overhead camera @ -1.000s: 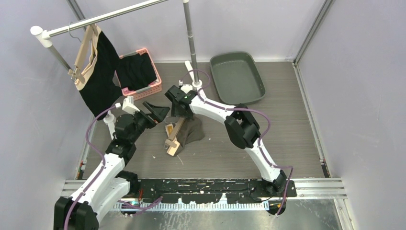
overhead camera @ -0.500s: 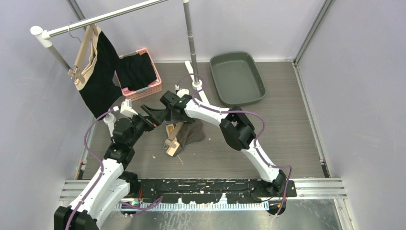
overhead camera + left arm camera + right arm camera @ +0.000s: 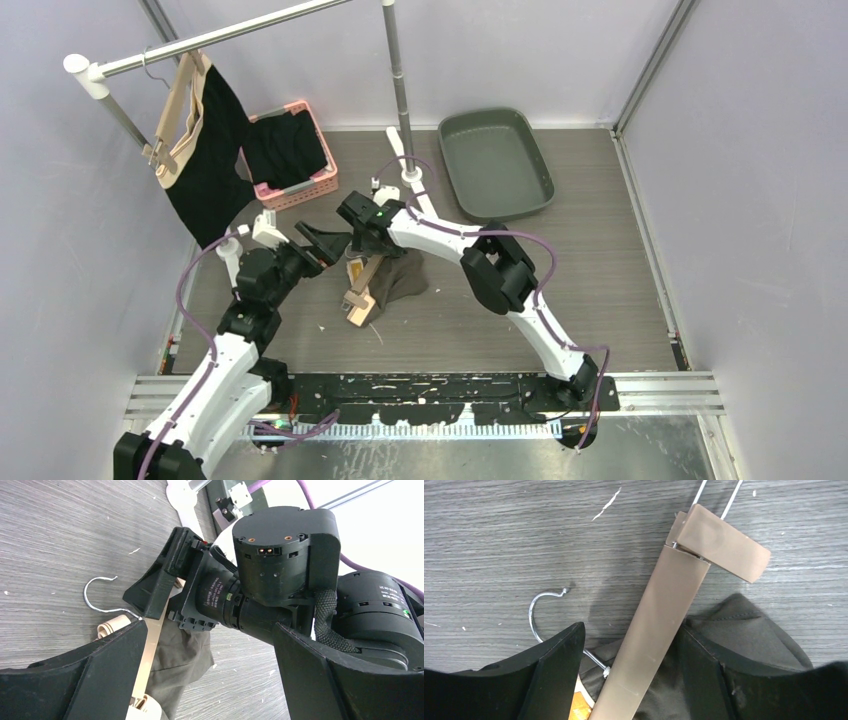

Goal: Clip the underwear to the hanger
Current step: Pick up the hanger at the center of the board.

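Observation:
A wooden clip hanger (image 3: 360,288) lies on the table with the dark olive underwear (image 3: 402,278) bunched under its right side. In the right wrist view the hanger bar (image 3: 659,625) runs diagonally, with its clip (image 3: 721,542) at the top, the wire hook (image 3: 540,614) at the left and the underwear (image 3: 751,635) beneath. My right gripper (image 3: 631,630) is open, with one finger on each side of the bar. My left gripper (image 3: 210,630) stands wide open just left of the hanger (image 3: 150,645), facing the right gripper (image 3: 155,587) and holding nothing.
A pink basket (image 3: 318,182) with dark cloth sits at the back left. A grey tray (image 3: 497,160) is at the back right. The rack's upright pole (image 3: 398,90) stands between them. Garments (image 3: 200,150) hang from the rail at the far left.
My right gripper has come slightly down over the hanger bar, and its jaws have shifted in width. The left gripper has edged toward the hanger.

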You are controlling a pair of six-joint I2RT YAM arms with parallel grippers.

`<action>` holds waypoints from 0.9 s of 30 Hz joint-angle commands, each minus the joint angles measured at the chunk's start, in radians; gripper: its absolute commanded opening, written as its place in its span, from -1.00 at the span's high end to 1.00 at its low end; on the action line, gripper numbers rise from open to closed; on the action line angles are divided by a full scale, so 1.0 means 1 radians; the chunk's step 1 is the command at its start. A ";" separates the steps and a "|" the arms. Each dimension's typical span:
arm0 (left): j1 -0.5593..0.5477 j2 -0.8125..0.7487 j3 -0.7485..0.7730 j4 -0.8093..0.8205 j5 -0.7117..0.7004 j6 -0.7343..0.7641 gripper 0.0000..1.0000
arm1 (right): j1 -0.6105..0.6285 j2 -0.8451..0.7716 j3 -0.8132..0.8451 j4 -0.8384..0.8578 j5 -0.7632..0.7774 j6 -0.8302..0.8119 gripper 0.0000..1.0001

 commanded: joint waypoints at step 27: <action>0.027 0.016 -0.046 0.086 0.018 -0.004 -0.96 | 0.000 -0.418 -0.452 0.483 -0.008 -0.072 0.30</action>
